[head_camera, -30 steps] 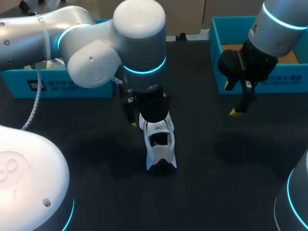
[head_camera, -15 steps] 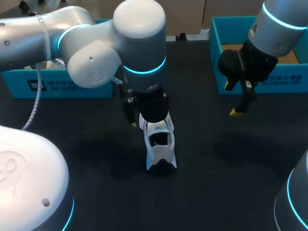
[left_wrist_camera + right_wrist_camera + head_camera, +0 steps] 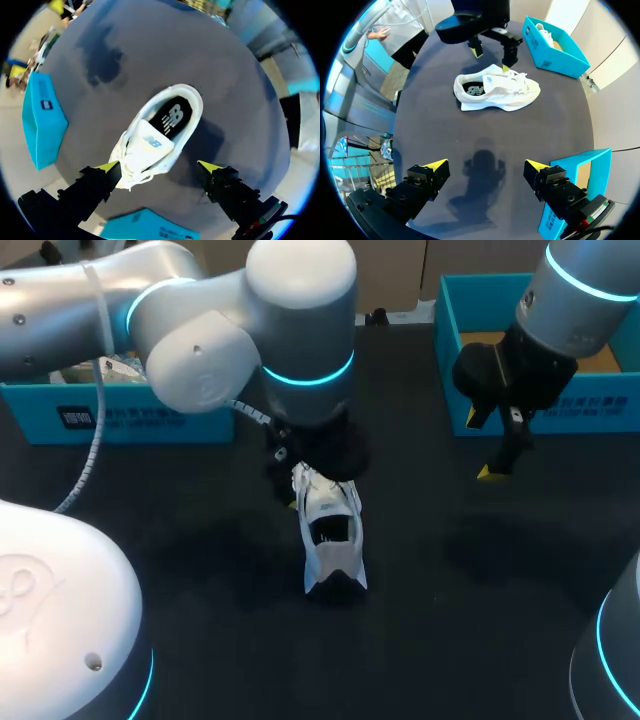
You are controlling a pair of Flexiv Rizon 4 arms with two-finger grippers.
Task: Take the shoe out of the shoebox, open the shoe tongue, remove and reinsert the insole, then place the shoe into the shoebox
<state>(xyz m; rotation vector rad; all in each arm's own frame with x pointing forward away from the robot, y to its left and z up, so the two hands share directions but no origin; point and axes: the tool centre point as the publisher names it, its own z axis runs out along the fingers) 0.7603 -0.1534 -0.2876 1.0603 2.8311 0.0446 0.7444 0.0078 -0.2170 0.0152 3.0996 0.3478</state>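
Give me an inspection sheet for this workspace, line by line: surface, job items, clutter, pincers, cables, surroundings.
surface: dark table
job's things: white shoe upright on its sole mid-table, insole inside; teal left box and right box at the far edge
clutter: nothing seen
pincers: left pincer open, hovering above the shoe's toe end; right pincer open, holding nothing, over bare table near the right box
cables: white coiled cable hanging along the left arm
surroundings: person in a white top standing beside the table
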